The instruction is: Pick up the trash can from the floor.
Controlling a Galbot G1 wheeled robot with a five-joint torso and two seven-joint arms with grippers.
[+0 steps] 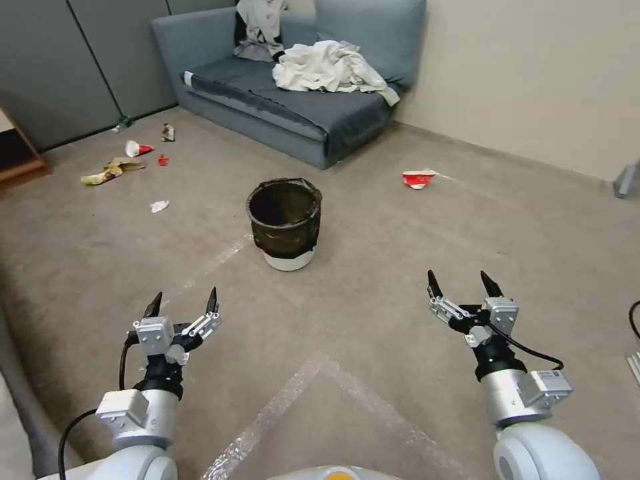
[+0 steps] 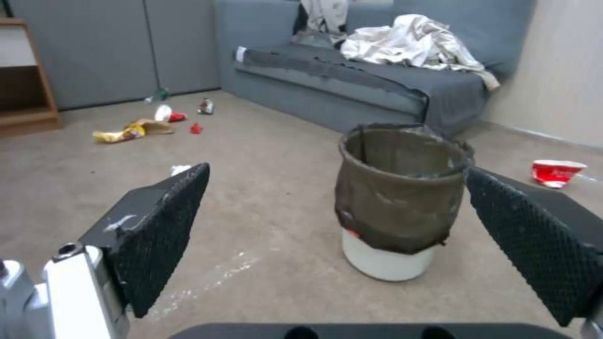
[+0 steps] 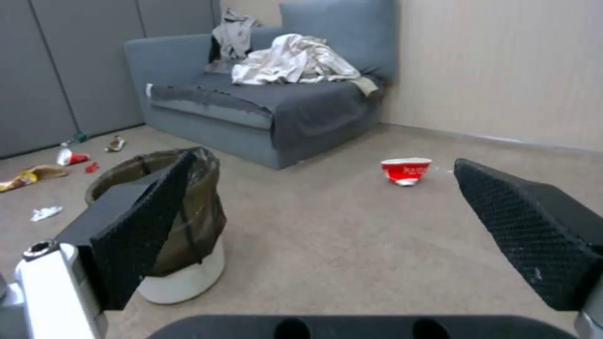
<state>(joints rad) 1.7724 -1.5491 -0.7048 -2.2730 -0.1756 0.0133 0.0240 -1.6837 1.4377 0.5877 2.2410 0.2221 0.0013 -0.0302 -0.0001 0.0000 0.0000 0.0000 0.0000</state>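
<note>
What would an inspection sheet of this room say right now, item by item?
Surface: floor, beige carpet with pale tape lines.
Job's things: trash can upright on the floor, dark liner over its rim, white base showing, untouched.
Clutter: crushed red-and-white cup; yellow wrapper and small scraps near the far left.
Grippers: left gripper and right gripper both open, held above the floor, short of the can.
Cables: black cable along the right wrist.
Surroundings: grey sofa with crumpled cloth; beige wall.

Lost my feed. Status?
Left gripper and right gripper open, short of trash can. Can upright on floor. Path clear.
</note>
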